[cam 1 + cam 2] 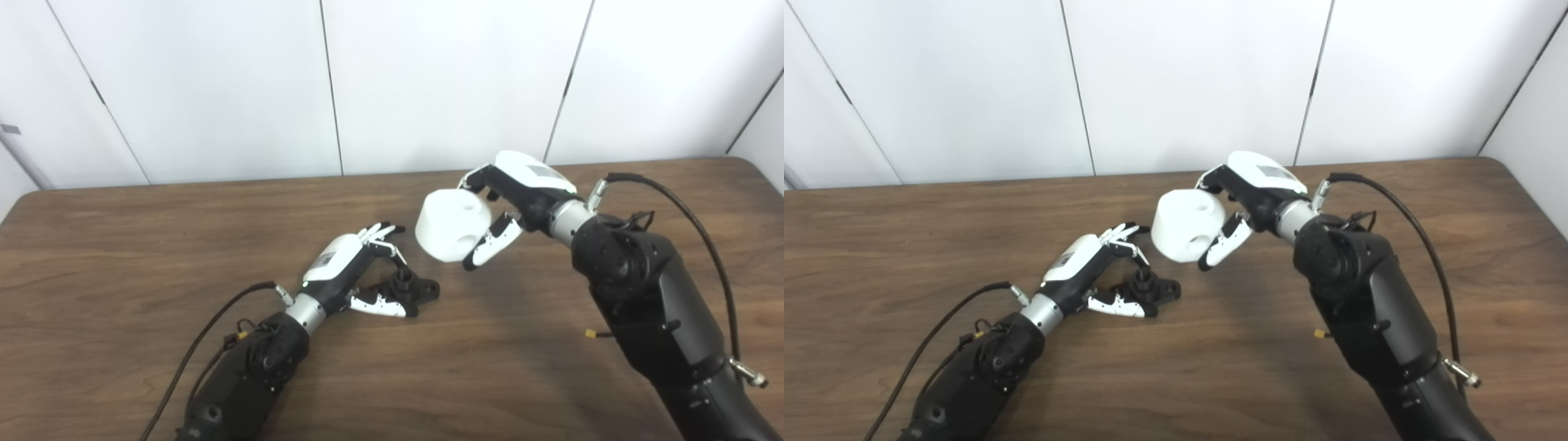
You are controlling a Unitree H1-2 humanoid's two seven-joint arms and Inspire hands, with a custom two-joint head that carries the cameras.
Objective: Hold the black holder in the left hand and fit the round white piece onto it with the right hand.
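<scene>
white wall panels (429, 79) stood behind a dark wooden surface (122, 257) that filled most of both views. two black arms came in from the bottom edge, the right arm (649, 306) the bulkier in the pictures, with a black cable (704, 239) looping over its wrist, and the left arm (245, 380) trailing a thinner cable (202, 343) across the wood.

the right hand (514, 202) was raised above the surface, its fingers and thumb closed around the round white piece (452, 224), a chunky cylinder with a hole in its top face and another in its side. the piece hung up and to the right of the left hand, apart from it.

the left hand (352, 269) lay low at the surface, fingers above and thumb below curled about the black holder (411, 288), which rested on the wood with a short round post standing up from its base. the fingers seemed to touch it, though i could not tell how firmly they gripped.
</scene>
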